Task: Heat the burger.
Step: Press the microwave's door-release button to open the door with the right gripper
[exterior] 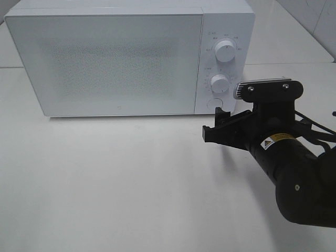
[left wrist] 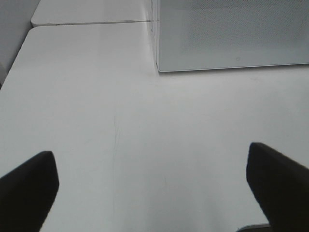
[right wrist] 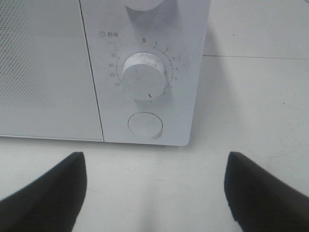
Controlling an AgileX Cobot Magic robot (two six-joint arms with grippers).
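Black right gripper [exterior: 212, 124] stands released, its two dark fingers [right wrist: 48, 195] spread wide with only bare tabletop between them. In the high view it sits right of centre, just in front of the lower right corner of the white box-shaped microwave oven [exterior: 115, 58]. It points at the control panel, and the wrist view shows a strip of table between the fingertips and the oven's front.

The burger shows in none of the three views. The oven's door is shut and its frosted, dotted window [exterior: 105, 60] lets nothing be seen through it, so where the burger lies relative to either gripper cannot be told.

On the panel at the upper right of the high view, the round white upper dial [exterior: 226, 51] sits above the round white timer dial [exterior: 219, 82], with a flat round white button [exterior: 215, 103] lowest, closest to the right gripper. In the right wrist view the timer dial [right wrist: 145, 75] has a thin dark mark on the far side of the scale from its printed 0, and the button [right wrist: 145, 124] is just beside it.

The black jointed right arm [exterior: 296, 181] fills the lower right corner of the high view. The left gripper [left wrist: 150, 151] is also released: its dark fingers [left wrist: 29, 191] stand far apart over the plain white table [left wrist: 96, 121], well apart from the oven's corner [left wrist: 231, 34]. The white table [exterior: 105, 184] fills the lower half of the high view.
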